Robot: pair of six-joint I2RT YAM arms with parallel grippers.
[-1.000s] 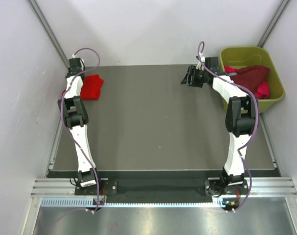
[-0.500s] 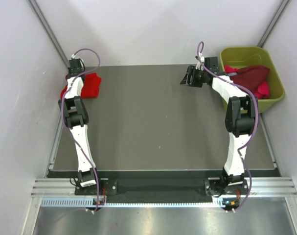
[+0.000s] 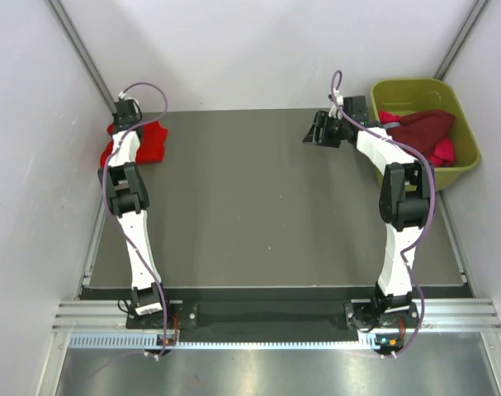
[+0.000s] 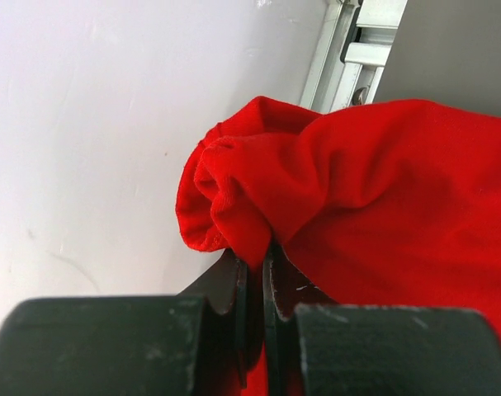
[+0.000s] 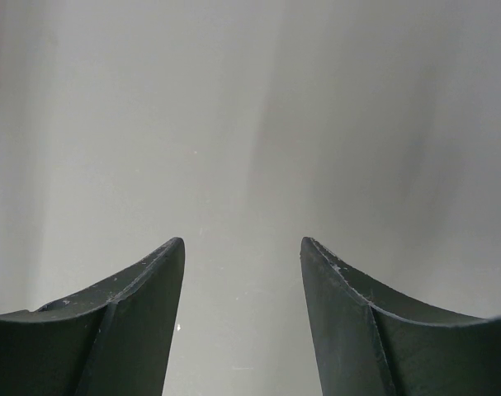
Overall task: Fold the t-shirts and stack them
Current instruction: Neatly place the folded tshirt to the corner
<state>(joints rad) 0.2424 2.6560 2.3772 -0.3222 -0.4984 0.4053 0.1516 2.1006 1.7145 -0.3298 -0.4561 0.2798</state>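
The left gripper (image 4: 254, 257) was found clamped on a fold of the red shirt (image 3: 151, 142), its jaws nearly together with cloth pinched between them. That shirt lay bunched at the far left corner of the table (image 3: 250, 206), against the left wall (image 4: 93, 140), partly hidden under the left arm in the top view. The right gripper (image 3: 316, 134) was held at the far side of the table, just left of the tub (image 3: 463, 107), its jaws spread wide and holding nothing; its wrist view showed only a plain pale surface between them. A maroon shirt (image 3: 419, 125) and a pink shirt (image 3: 442, 152) lay crumpled inside the tub, touching each other.
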